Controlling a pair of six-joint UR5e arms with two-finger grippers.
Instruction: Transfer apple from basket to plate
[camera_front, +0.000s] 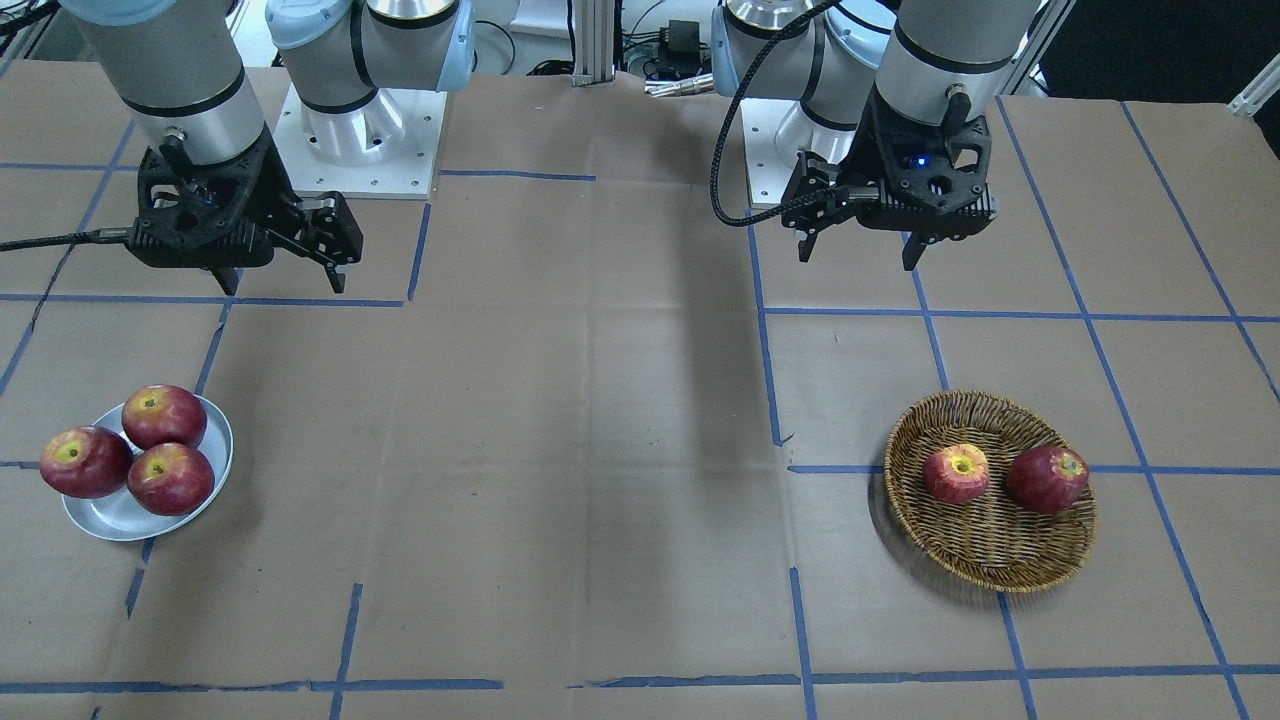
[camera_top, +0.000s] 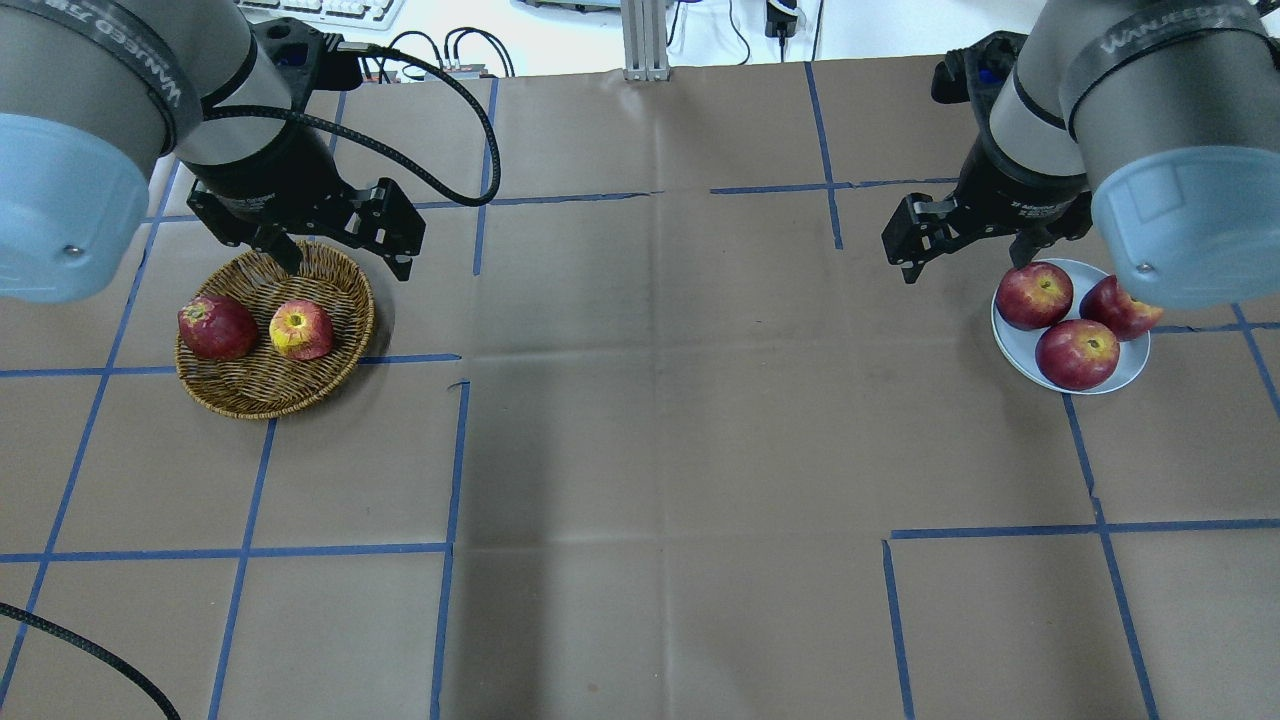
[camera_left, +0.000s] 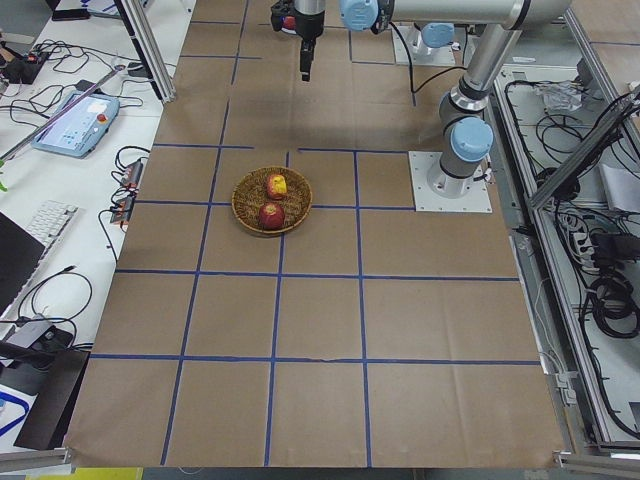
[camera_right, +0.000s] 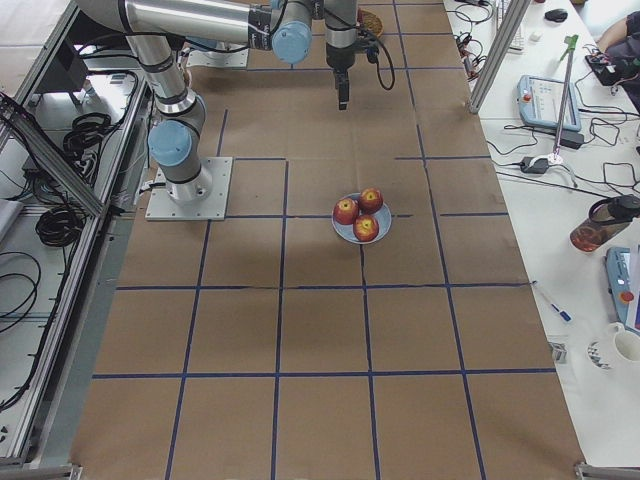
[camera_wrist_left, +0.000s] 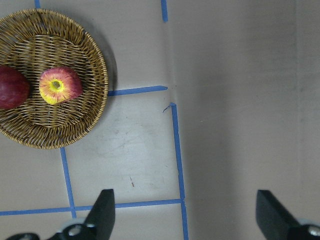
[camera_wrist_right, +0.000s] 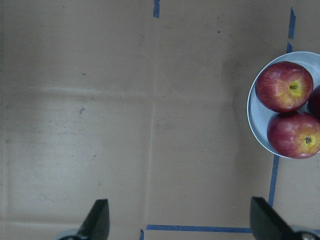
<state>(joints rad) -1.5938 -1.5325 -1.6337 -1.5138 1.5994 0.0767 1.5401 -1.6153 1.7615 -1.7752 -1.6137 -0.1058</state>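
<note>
The pale pinkish apple with a yellow stem patch lies in the wicker basket, beside a dark red apple. They also show in the front view as the apple and the basket. My left gripper is open and empty, raised above the table near the basket's rim. In the left wrist view the apple is up and to the left of the gripper. The grey-white plate holds three dark red apples. My right gripper is open and empty beside the plate.
One plate apple hangs over the plate's rim. Brown paper with blue tape lines covers the table. The arm bases stand at the robot's side. Cables and devices lie beyond the table ends.
</note>
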